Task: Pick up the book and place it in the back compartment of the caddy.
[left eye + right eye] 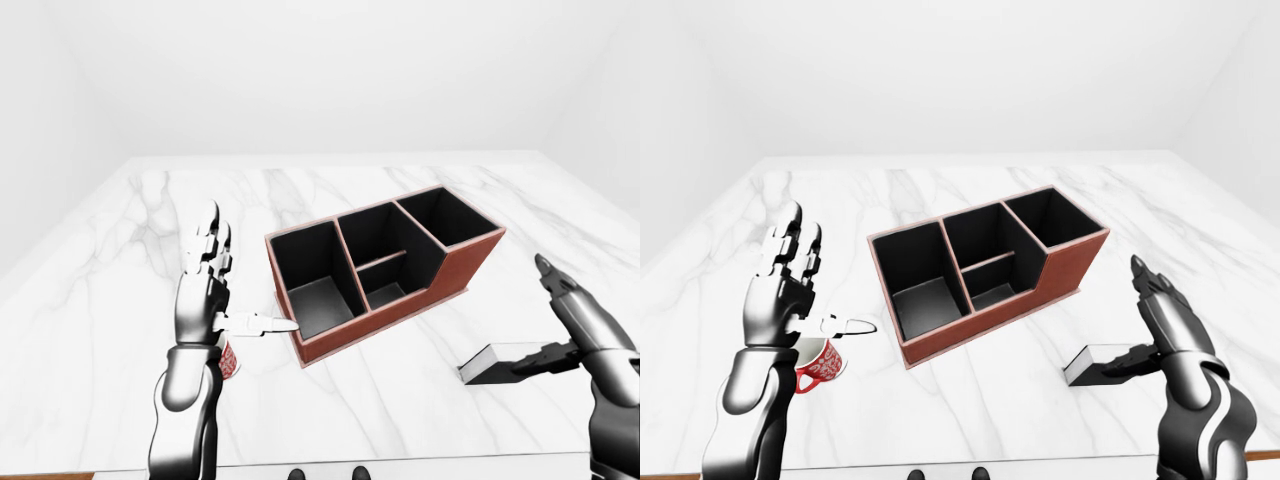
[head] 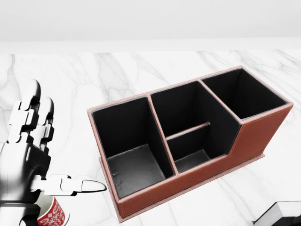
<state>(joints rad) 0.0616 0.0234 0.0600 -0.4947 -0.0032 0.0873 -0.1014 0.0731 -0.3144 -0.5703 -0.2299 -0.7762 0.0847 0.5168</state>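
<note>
The book (image 1: 1102,362) lies flat on the white marble worktop (image 1: 970,400), near its right side and close to the bottom edge in the right-eye view. It is well apart from the caddy (image 1: 985,280), which sits in the middle of the worktop.

The right hand (image 1: 1160,325) is just beside the book. Its fingers are spread wide, and the thumb tip looks like it touches the book's right end. It is not holding the book yet.

The left hand (image 1: 205,290) is up in the air, wide and holding nothing. A red and white mug (image 1: 820,362) lies on its side just under it, near the caddy's left end.

The step now looks like getting a good grip on the book. To do it well, the right hand should go low and put the thumb on one side and the fingers on the other. Then it should squeeze gently before lifting. The book is thin and flat, so it may slide away if it is pushed. The caddy has black pockets inside. The book must go in the back one.
</note>
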